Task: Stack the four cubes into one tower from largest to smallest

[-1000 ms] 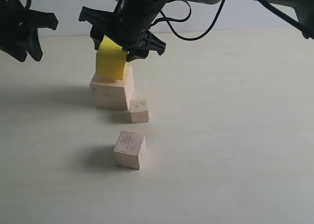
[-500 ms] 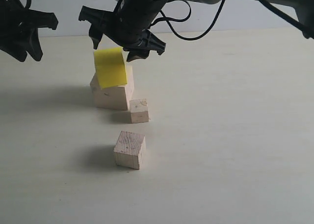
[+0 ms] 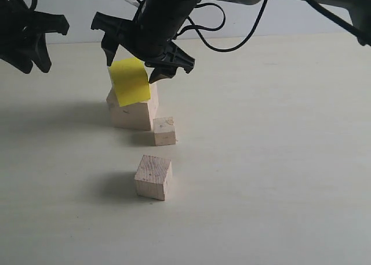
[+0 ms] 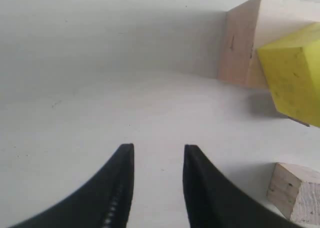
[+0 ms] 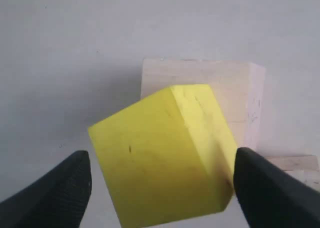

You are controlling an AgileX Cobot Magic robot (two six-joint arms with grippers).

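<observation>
Closest to the desk's (image 3: 278,160) near edge we see the medium wood cube (image 3: 153,177) standing alone, and beyond it the small wood cube (image 3: 164,131), just beside the large wood cube (image 3: 134,111). On the large wood cube the yellow cube (image 3: 131,82) sits tilted and overhanging, not flat. The right gripper (image 3: 132,68) straddles it with its fingers spread wide, apparently let go. Toward the far left corner the left gripper (image 4: 158,153) hangs partly parted, holding nothing. We judge the second tier is in hand but unsettled, so the next move calls for re-gripping the yellow cube and seating it square before fetching the medium wood cube
</observation>
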